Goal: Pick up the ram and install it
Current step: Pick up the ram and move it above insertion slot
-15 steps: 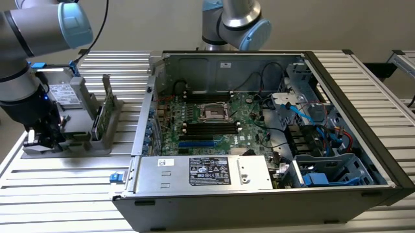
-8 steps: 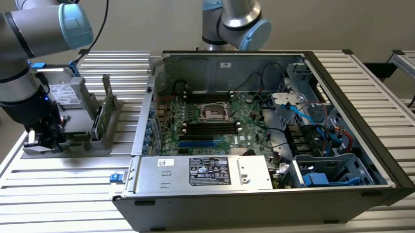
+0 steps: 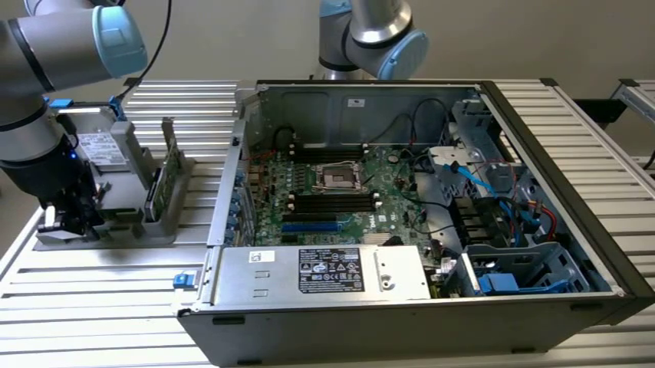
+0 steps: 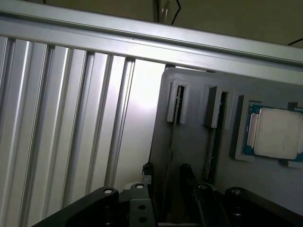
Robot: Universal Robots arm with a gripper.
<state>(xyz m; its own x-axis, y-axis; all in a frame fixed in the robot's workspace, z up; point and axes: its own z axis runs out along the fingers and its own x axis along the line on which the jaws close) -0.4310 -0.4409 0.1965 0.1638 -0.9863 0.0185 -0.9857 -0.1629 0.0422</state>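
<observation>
The ram (image 4: 172,137) is a thin stick seen edge-on, standing in a slot of the grey holder (image 4: 189,137). My gripper (image 4: 166,171) hangs just above it, open, with one dark fingertip (image 4: 147,171) on each side of the stick's edge and not touching it. In the exterior view the gripper (image 3: 61,222) is low over the near left end of the holder (image 3: 123,226), at that view's left, and its body covers the ram.
A second slot (image 4: 217,109) and a square silver processor (image 4: 277,132) share the holder. A tall upright green card (image 3: 169,172) stands beside the gripper. The open computer case (image 3: 235,176) holds the motherboard with black slots (image 3: 333,201). Another arm (image 3: 369,31) stands behind the case.
</observation>
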